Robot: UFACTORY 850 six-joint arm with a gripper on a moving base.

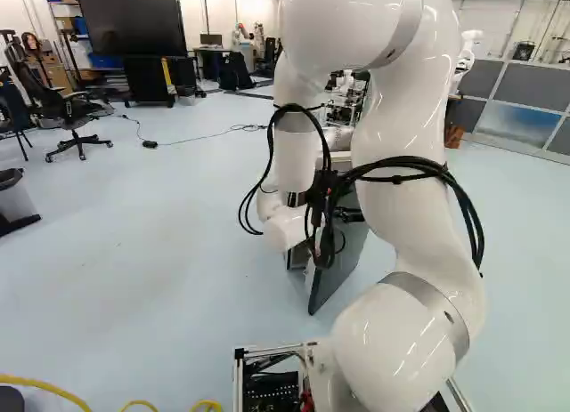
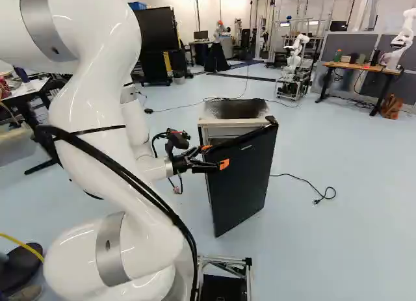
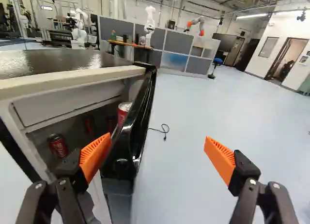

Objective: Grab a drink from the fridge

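**A careless nudge here could shut you out of the drinks**

Your black two-finger gripper (image 3: 157, 138) has its jaws wide apart, gripping nothing, with the shiny black fridge door (image 2: 244, 177) reaching between them. The drinks are inside the small white-bodied, dark-topped fridge (image 3: 58, 83), whose door stands partly open.

Your likeliest trouble is the door. One of the ribbed orange pads (image 3: 94, 157) sits close to its edge on the fridge side; whether it touches, you cannot tell. Drive towards the fridge with the other pad bearing on the door's outer face, and you could swing it shut. Pull the door open too briskly and the red-and-silver can (image 3: 124, 110) by its inner side may rattle or topple. If the inner pad slips off the edge, you lose your purchase; if it snags, the whole fridge might drag or tip. Going straight in for the red cylindrical can (image 3: 57, 145) deeper inside, you risk striking the door or cabinet, since the gap looks tight for spread jaws.

Your count: one fridge, one door, one gripper, two pads, two plainly visible cans. Dim red shapes further in may be more; you cannot count them surely.
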